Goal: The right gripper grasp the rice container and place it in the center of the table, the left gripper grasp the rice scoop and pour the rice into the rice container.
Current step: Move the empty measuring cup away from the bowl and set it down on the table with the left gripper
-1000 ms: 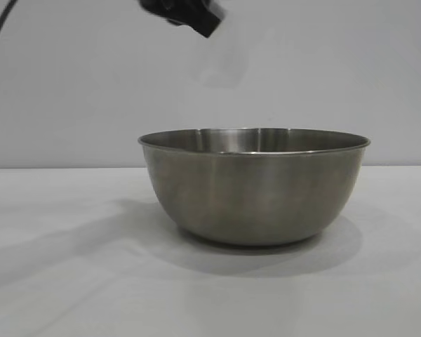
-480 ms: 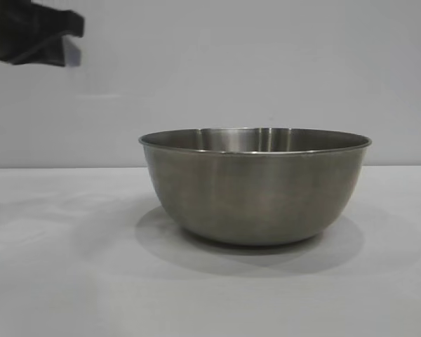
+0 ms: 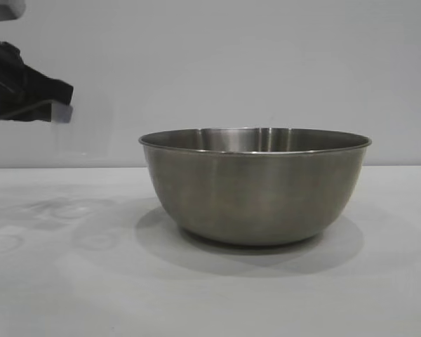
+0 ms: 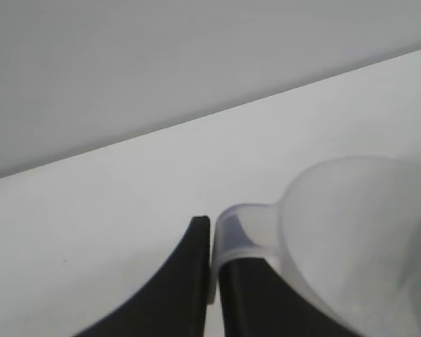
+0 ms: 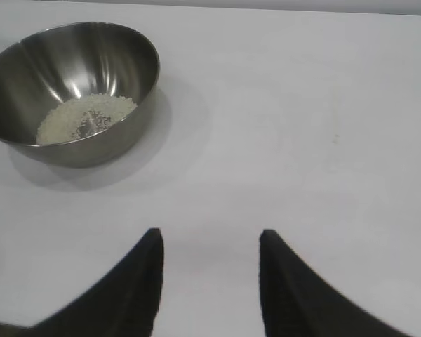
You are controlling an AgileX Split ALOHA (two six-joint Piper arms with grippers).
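The rice container [image 3: 256, 186], a wide steel bowl, stands on the white table [image 3: 56, 281]. The right wrist view shows it [image 5: 74, 91] with a small heap of rice [image 5: 84, 121] on its bottom. My left gripper [image 3: 59, 98] hangs in the air well to the left of the bowl, above rim height. It is shut [image 4: 212, 235] on the side handle of the clear rice scoop [image 4: 358, 239]; I see no rice in the scoop. My right gripper [image 5: 209, 239] is open over bare table, apart from the bowl, with nothing between its fingers.
A plain grey wall runs behind the table. White table surface [image 5: 302, 140] spreads around the bowl on all sides. The right arm is outside the exterior view.
The left gripper with the scoop has moved from above the bowl's left rim off to the left and then lower. The bowl and the right gripper stayed still.
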